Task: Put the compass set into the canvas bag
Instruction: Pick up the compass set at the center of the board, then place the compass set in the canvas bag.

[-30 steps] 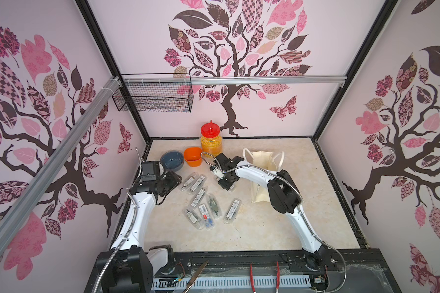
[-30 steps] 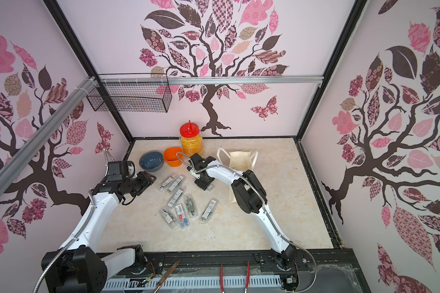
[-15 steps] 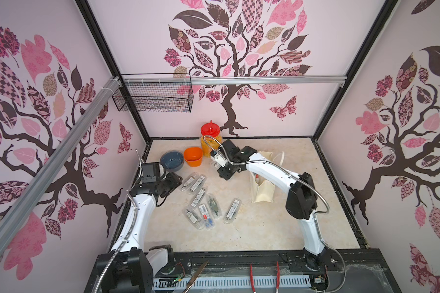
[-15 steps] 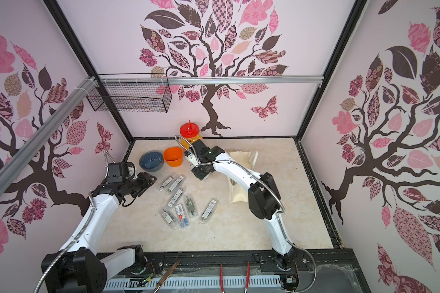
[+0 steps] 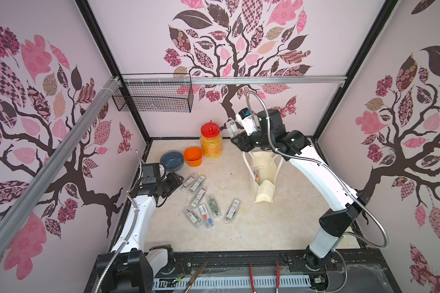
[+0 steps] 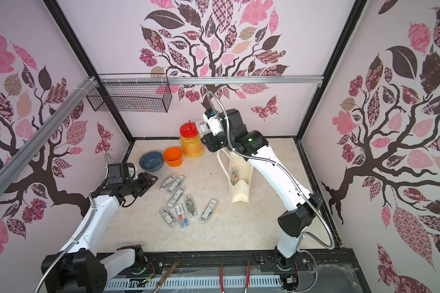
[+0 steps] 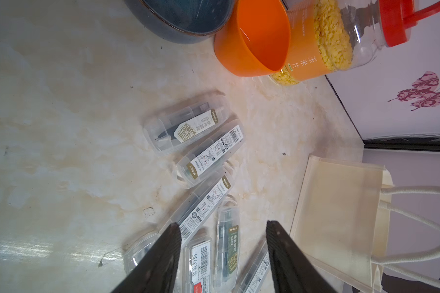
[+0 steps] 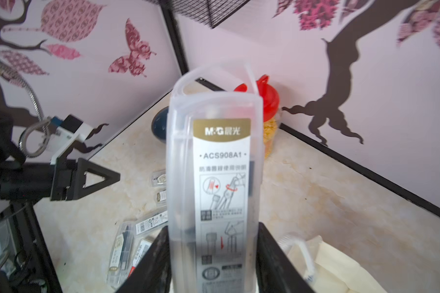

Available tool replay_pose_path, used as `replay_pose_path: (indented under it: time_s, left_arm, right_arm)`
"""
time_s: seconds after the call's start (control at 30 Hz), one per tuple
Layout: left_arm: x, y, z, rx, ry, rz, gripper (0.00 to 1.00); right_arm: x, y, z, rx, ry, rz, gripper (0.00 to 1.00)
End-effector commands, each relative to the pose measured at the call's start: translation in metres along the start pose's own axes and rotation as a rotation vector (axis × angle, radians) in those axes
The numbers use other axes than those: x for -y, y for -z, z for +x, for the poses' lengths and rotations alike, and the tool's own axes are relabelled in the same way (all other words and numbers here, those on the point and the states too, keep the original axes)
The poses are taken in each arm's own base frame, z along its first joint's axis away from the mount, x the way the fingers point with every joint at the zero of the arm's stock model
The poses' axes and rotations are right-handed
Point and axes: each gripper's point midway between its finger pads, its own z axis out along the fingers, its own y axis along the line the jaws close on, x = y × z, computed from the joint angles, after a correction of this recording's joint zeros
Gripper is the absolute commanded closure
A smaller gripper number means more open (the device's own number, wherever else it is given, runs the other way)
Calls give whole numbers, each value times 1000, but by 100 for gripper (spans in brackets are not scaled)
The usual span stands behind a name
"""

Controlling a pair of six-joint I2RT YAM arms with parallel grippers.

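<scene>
Clear-plastic compass set (image 8: 215, 182) clamped between right fingers (image 8: 153, 263) (raised, near canvas bag (image 5: 264, 192)).

**Quick rundown of what's on the table**

Cream, marble-look table (image 5: 277, 223) with a few dark specks on it. Right off the tips of the left gripper (image 5: 177, 178) there's a scatter of seven clear compass sets (image 5: 198, 196), all lying flat. Two sit side by side closest to the tips, and the rest fan out away from it, some touching each other. Just past that gripper, toward the back wall, is a blue bowl (image 5: 172, 160). An orange cup (image 5: 193, 156) is right beside it, then a red-lidded jar (image 5: 211, 142) of yellow flakes, so the row runs over toward the right gripper (image 5: 235, 135). The canvas bag (image 5: 263, 192) stands upright below the right gripper, well apart from the scatter.
</scene>
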Motion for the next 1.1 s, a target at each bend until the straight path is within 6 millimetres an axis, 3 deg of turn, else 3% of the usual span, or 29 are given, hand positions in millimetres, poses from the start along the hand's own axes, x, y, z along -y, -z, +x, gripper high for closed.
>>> replay_pose_path:
  time_s: [0.0,0.1,0.2,0.63,1.07]
  left_arm:
    - [0,-2,3,1,4,25,42]
    - [1,-2,2,3,3,30,42]
    - [4,-2,2,2,2,39,42]
    - [-2,-8,4,-7,12,27,42]
    - [-6,-13,9,-21,19,23,42]
  right_arm:
    - [43,19,15,-13,-117,94,56]
    - [74,22,40,-44,-186,185,56]
    - [88,16,66,-105,-244,249,57]
    - [114,-28,141,-348,-363,364,57]
    - [133,-50,197,-481,-376,461,56]
